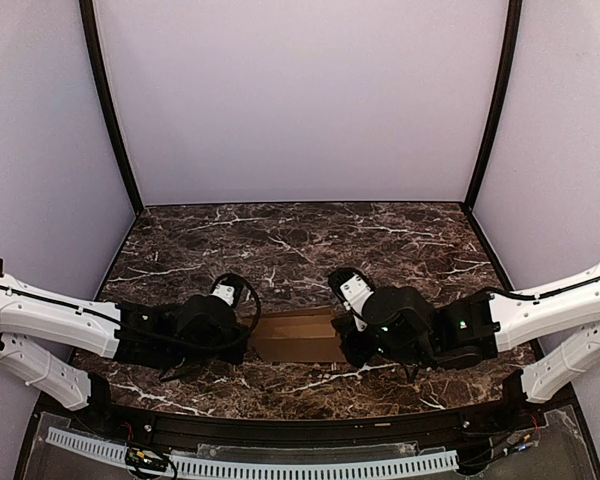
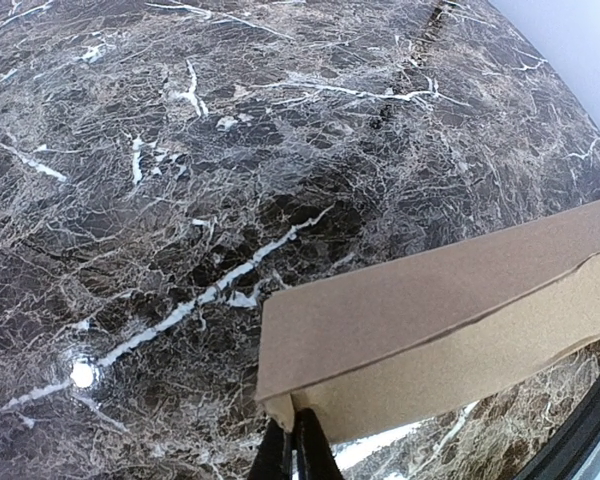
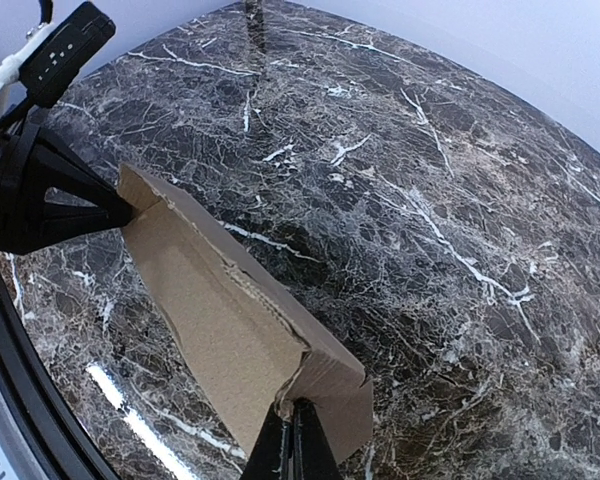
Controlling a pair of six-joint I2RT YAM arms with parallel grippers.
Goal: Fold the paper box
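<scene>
Paper box [image 1: 300, 337] open, empty inside

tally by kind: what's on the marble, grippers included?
paper box: 1
grippers: 2, left gripper and right gripper, each shut on one end of the box
Total: 3

Marble table [image 1: 280, 240], pale lilac walls [image 1: 300, 100]
</scene>
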